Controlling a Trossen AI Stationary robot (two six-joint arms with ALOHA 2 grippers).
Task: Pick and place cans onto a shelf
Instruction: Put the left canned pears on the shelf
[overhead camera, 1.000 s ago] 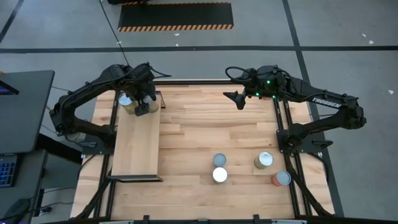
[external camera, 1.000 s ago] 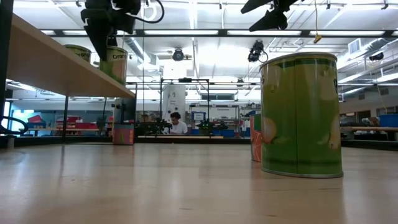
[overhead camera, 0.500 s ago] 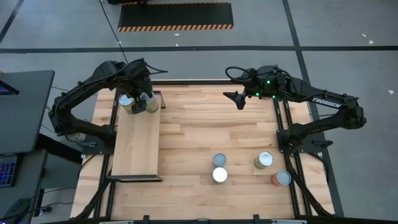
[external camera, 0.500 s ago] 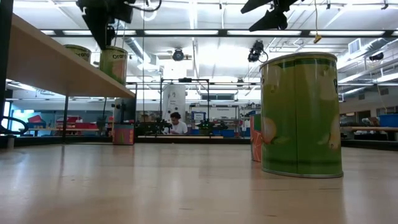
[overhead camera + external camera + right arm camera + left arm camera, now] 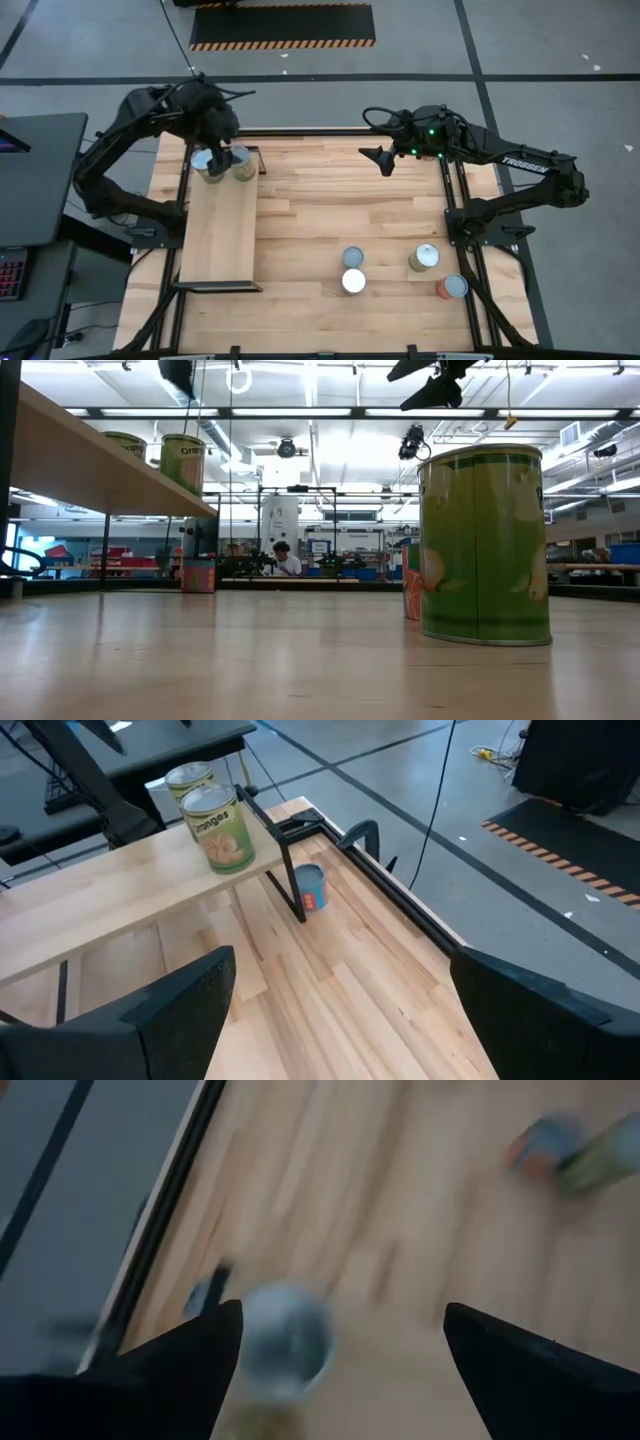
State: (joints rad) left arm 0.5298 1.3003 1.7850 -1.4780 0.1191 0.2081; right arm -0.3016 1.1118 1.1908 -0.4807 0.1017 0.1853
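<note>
Grey workshop floor around a plank surface (image 5: 330, 200). High view: shelf (image 5: 220, 235) runs lengthwise down the left side, two cans (image 5: 241, 165) upright at its far end, just beside each other. Left claw (image 5: 222, 152) sits over them, released, grasping nothing; right claw (image 5: 383, 158) waits over the far middle, also released. Four more cans (image 5: 352, 281) stand upright in the front half, two near the middle and two toward the right, well apart from the shelf. Low view: shelf (image 5: 90, 465) seen edge-on, both cans (image 5: 183, 460) on it with axes vertical; a big green can (image 5: 485, 545) close in front, a person seated far behind. Left wrist: blurred, fingers (image 5: 190, 1370) spread, one can top (image 5: 283, 1340) between them below. Right wrist: shelf pair (image 5: 222, 825) upright, labels readable, plus a blue can (image 5: 311, 887) on the surface under the shelf end. Risk, my guess: the left claw clips a can on its way out and tips it off the shelf edge.
</note>
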